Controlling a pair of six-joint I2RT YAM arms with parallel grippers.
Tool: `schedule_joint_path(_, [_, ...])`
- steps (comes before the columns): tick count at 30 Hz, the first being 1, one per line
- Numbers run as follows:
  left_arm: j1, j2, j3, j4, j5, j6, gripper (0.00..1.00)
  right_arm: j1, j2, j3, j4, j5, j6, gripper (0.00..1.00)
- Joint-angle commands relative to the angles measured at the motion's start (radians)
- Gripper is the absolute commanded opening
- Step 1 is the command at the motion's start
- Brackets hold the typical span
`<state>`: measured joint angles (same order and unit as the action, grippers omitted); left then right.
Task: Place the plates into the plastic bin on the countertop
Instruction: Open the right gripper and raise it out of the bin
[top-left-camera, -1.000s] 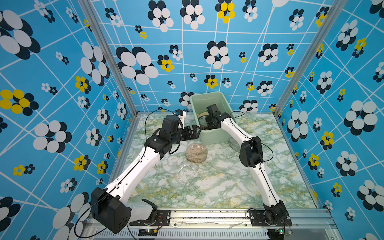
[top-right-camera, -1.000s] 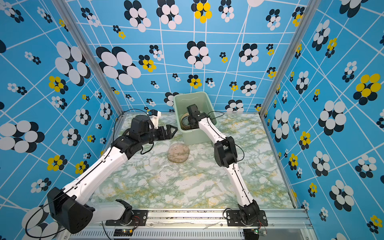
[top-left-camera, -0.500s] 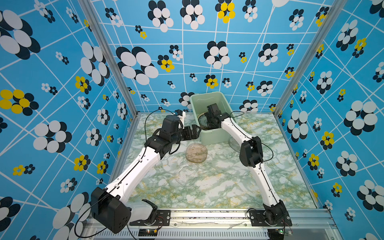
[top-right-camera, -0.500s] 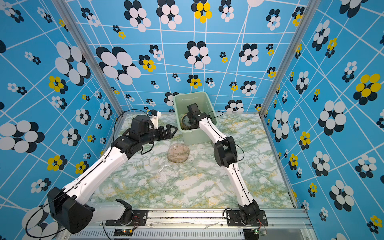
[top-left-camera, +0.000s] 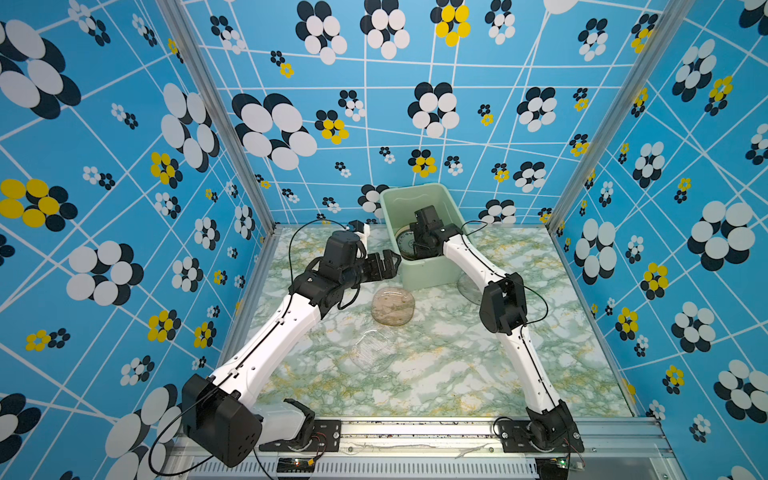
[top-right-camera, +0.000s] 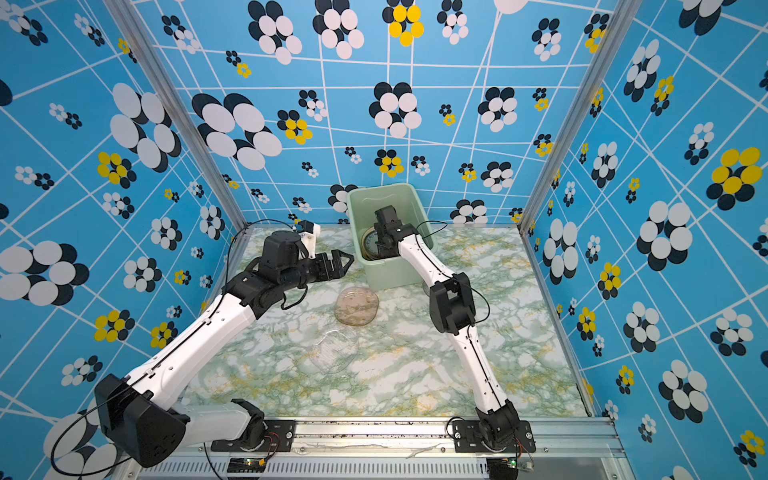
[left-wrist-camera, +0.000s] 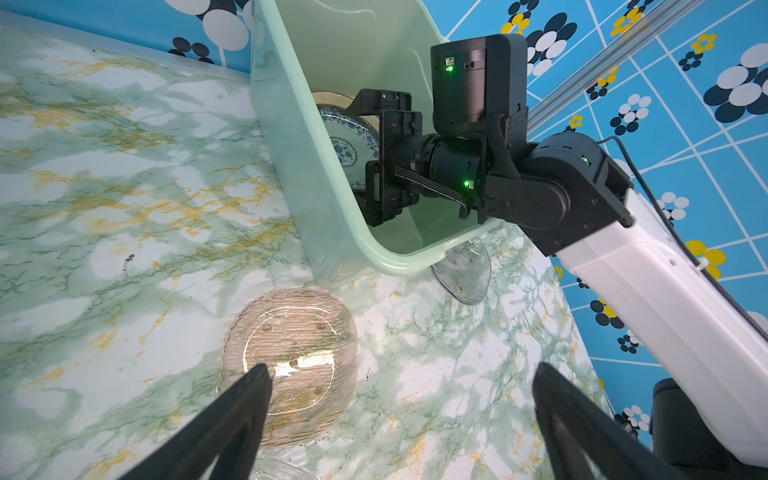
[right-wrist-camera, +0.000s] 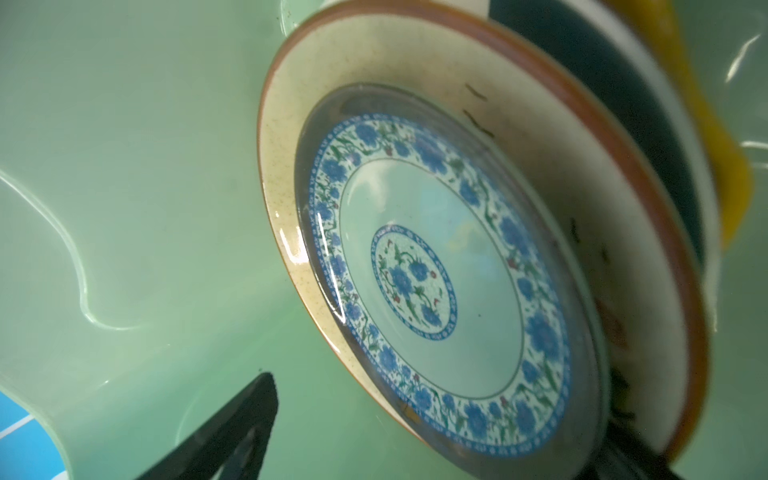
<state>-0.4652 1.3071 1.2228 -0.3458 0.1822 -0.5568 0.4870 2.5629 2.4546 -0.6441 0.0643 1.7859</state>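
The pale green plastic bin (top-left-camera: 409, 189) (top-right-camera: 380, 189) (left-wrist-camera: 291, 137) stands at the back of the marbled countertop (top-left-camera: 436, 374). My right gripper (right-wrist-camera: 440, 399) (left-wrist-camera: 365, 158) reaches down inside it, open, holding nothing. Stacked plates lean in the bin: a blue-patterned plate (right-wrist-camera: 415, 282) (left-wrist-camera: 345, 137) under a grey glass one, then a cream plate (right-wrist-camera: 540, 137), a dark-rimmed white one and a yellow one (right-wrist-camera: 731, 174). My left gripper (top-left-camera: 388, 259) (top-right-camera: 343, 262) (left-wrist-camera: 401, 370) hovers open just left of the bin. A brown glass plate (top-left-camera: 392, 306) (left-wrist-camera: 291, 353) lies below it.
A clear glass plate (top-left-camera: 374, 353) (top-right-camera: 334, 351) lies nearer the front. Another glass plate (top-left-camera: 467, 286) (left-wrist-camera: 461, 270) lies at the bin's right front corner, partly under my right arm. Blue flowered walls close in three sides.
My right gripper's jaws have spread wide inside the bin, right at the stacked plates. The left arm has stayed where it was.
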Motion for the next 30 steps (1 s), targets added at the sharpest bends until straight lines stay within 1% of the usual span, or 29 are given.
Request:
schedule_joint_path(1, [-0.006, -0.021, 0.013, -0.036, -0.035, 0.008, 0.99, 0.001, -0.063, 0.036, -0.057, -0.009, 0.043, 0.99])
schedule_joint_path(11, [-0.006, -0.033, 0.017, -0.054, -0.062, 0.022, 0.99, 0.000, -0.072, 0.039, -0.060, -0.037, 0.066, 0.99])
schedule_joint_path(14, [-0.006, -0.040, 0.013, -0.053, -0.064, 0.022, 0.99, 0.001, -0.084, 0.062, -0.066, -0.021, 0.032, 0.99])
schedule_joint_path(18, [-0.006, -0.049, 0.017, -0.060, -0.067, 0.028, 0.99, 0.004, -0.088, 0.126, -0.121, -0.008, -0.002, 1.00])
schedule_joint_path(20, [-0.006, -0.056, 0.021, -0.066, -0.070, 0.030, 0.99, 0.007, -0.101, 0.128, -0.127, -0.002, -0.002, 0.99])
schedule_joint_path(21, [-0.006, -0.061, 0.021, -0.068, -0.072, 0.031, 0.99, 0.010, -0.106, 0.127, -0.128, 0.001, -0.025, 0.99])
schedule_joint_path(25, [-0.004, -0.084, 0.026, -0.080, -0.079, 0.038, 0.99, 0.015, -0.115, 0.158, -0.162, 0.017, -0.048, 0.99])
schedule_joint_path(30, [0.000, -0.117, 0.026, -0.102, -0.094, 0.052, 0.99, 0.016, -0.124, 0.161, -0.183, 0.010, -0.056, 0.99])
